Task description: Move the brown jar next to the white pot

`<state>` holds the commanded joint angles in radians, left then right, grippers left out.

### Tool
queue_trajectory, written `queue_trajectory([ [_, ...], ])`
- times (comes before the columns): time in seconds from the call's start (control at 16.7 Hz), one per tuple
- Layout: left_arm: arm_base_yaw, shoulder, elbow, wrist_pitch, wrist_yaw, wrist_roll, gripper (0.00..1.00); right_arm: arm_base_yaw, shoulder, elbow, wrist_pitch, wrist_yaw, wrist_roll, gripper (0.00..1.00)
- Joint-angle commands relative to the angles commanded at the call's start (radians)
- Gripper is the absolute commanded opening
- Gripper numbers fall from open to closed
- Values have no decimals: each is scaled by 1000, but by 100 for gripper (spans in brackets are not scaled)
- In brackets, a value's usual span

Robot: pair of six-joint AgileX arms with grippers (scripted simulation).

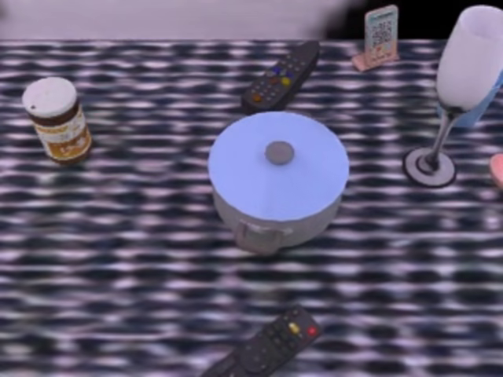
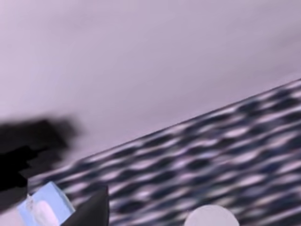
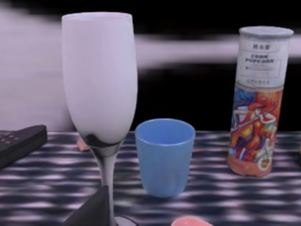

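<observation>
The brown jar (image 1: 57, 119) stands upright at the table's far left, with a white lid and an orange-tan label. The white pot (image 1: 277, 177) sits in the middle with its lid on, well apart from the jar. Neither arm shows in the top view. In the left wrist view my left gripper (image 2: 150, 223) shows one dark finger (image 2: 94, 212) off to the side, open and holding nothing, with a round white lid (image 2: 211, 217) at the picture's edge. My right gripper (image 3: 150, 222) likewise shows a single finger (image 3: 94, 209), open, near the stem of a tall white glass (image 3: 101, 80).
One black remote (image 1: 281, 76) lies behind the pot and another (image 1: 271, 345) at the front edge. The tall white glass (image 1: 464, 78) stands at the right, with a blue cup (image 3: 164, 155), a popcorn can (image 3: 256, 101) and a pink object (image 1: 497, 169) near it. A QR card (image 1: 380, 35) stands at the back.
</observation>
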<state>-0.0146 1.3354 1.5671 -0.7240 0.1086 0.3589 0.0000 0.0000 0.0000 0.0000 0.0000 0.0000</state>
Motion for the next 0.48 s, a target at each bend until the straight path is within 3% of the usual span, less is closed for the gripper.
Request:
queue_trajectory([
  [0.48,16,741,680,-358,-19,160,100,0,0,0,0,0,0,100],
])
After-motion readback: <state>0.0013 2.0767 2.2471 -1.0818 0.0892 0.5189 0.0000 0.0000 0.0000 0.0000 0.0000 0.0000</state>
